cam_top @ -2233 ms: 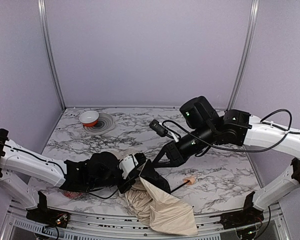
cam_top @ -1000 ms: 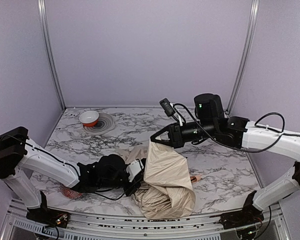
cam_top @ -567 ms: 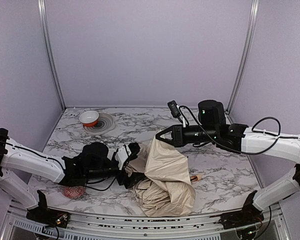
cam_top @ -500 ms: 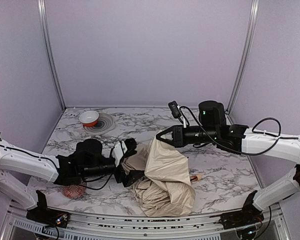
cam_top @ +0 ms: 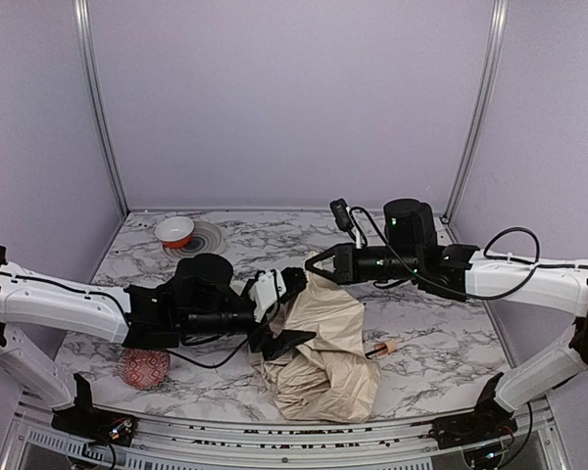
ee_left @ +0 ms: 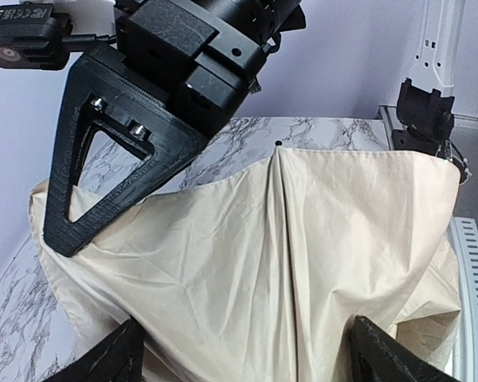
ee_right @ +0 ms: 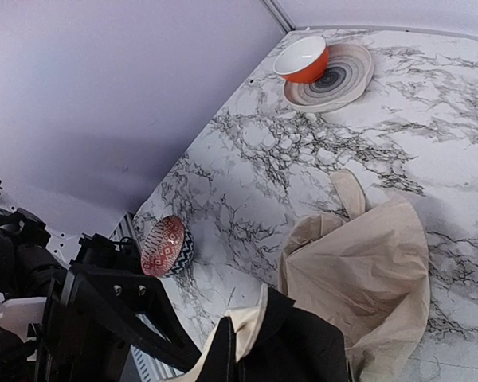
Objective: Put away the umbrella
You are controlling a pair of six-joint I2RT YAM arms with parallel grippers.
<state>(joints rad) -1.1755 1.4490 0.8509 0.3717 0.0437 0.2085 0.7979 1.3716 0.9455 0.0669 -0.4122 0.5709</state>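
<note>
The umbrella (cam_top: 323, 338) lies as a crumpled heap of cream-beige fabric at the front middle of the table. Its pale tan handle (cam_top: 388, 348) pokes out on the right. My right gripper (cam_top: 315, 269) is shut on an edge of the fabric and holds it up above the heap; the right wrist view shows a cream fold (ee_right: 253, 317) pinched between the black fingers (ee_right: 303, 350). My left gripper (cam_top: 288, 311) stands open at the heap's left side. In the left wrist view the fabric (ee_left: 303, 255) spreads between its fingertips (ee_left: 115, 358).
A red patterned bowl (cam_top: 143, 367) rests at the front left, close to the left arm. An orange bowl (cam_top: 174, 230) sits on a grey striped plate (cam_top: 206, 245) at the back left. Metal frame posts stand at the back corners.
My left gripper has let go of the fabric, drawn back to the left, then come forward again, open, to the heap's side. The right gripper still holds the fabric up.
</note>
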